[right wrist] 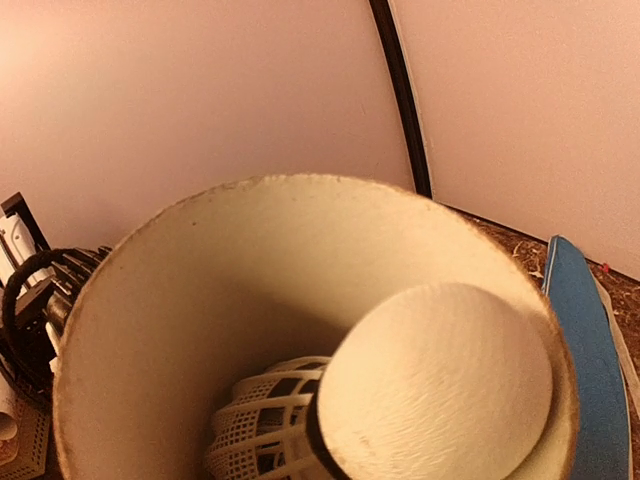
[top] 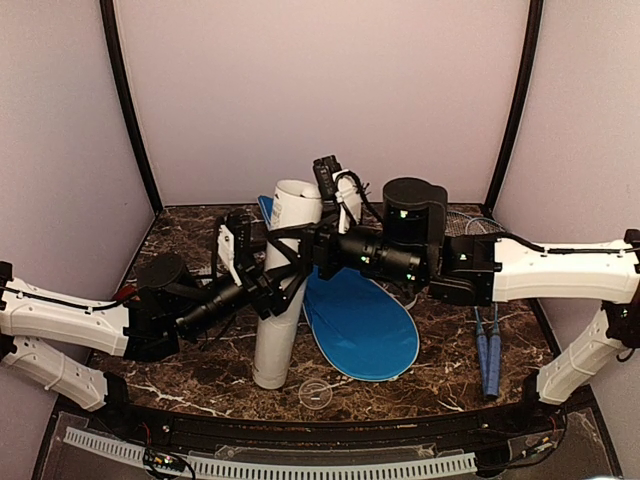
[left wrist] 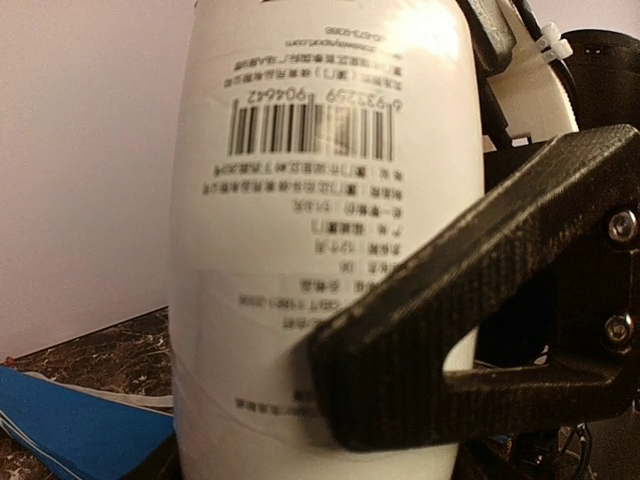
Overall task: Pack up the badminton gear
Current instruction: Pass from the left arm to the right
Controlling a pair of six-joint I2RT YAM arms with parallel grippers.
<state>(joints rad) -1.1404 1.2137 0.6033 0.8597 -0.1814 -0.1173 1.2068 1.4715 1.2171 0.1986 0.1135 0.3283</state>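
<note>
Over the marble table my left pincer clamps the white tube; my right pincer, above the shuttlecock, is parted.

Looking into the open mouth of the tube. A shuttlecock sits inside, cork head up by the right rim, white skirt pointing down. Blue cover at right edge on marble table. Black pole behind, black cables at left.
</note>
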